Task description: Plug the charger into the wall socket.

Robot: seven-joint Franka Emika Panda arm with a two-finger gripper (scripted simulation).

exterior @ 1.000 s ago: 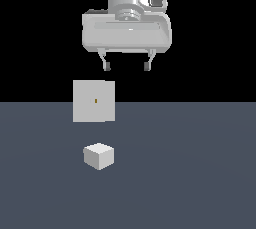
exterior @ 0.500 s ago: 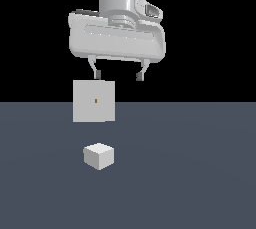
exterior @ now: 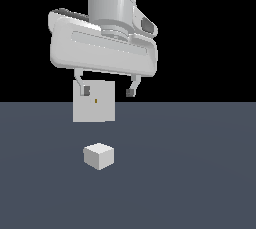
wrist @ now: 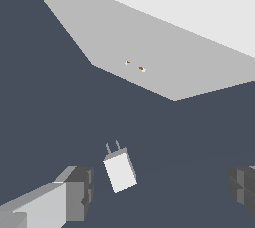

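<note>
The floor (exterior: 200, 173) was a flat slate-grey expanse, and over it hung the gripper (exterior: 107, 91), its broad white body filling the upper part of the exterior view. The jaws stood spread wide, pinching nothing (daylight on both sides of the fingers). Behind and below stood the wall socket (exterior: 100, 110), an upright white panel, one fingertip crossing in front of its upper corner from this angle. Smallest of the lot, the charger (exterior: 99, 155) sat on the floor in front of the panel, well below the fingers, untouched.

So, by my reading, almost everything was left: no grasp yet, no lift, no insertion. The arm was only poised above the block.

The wrist view earned its keep here. It showed the charger (wrist: 119, 171) lying between the two fingers (wrist: 74, 192) with two thin prongs sticking out toward the wall socket (wrist: 164, 38), and two small orange-brown slots (wrist: 135, 65) where the exterior view gave a single speck.
</note>
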